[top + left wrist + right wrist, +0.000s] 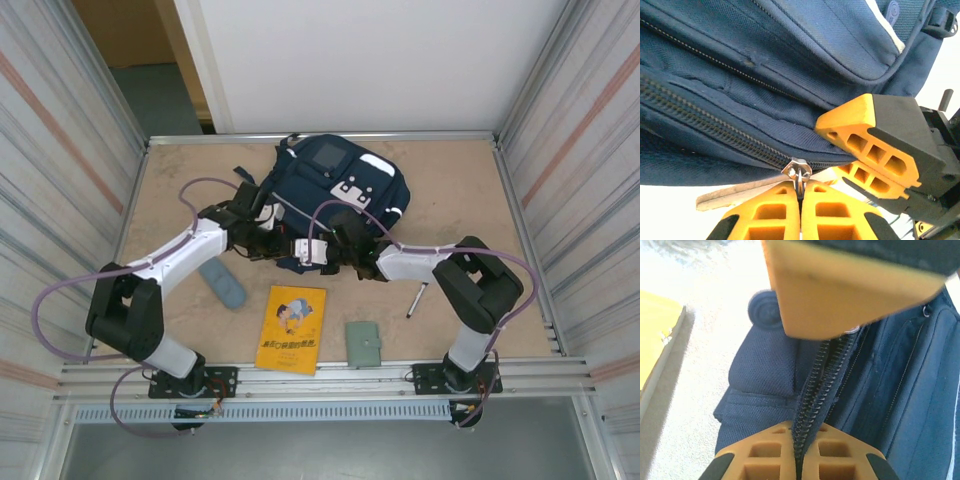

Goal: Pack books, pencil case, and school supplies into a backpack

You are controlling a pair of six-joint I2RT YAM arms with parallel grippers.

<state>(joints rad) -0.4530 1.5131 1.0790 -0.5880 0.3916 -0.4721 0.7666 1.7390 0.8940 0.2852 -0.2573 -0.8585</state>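
The left gripper (800,194) is pinched shut on the small metal zip pull (797,171). The right gripper (797,452) nips the zip edge (815,385) of the backpack (345,185), in the middle of the table (470,200). I think the right should hold the cloth tight while the left tugs straight along it.
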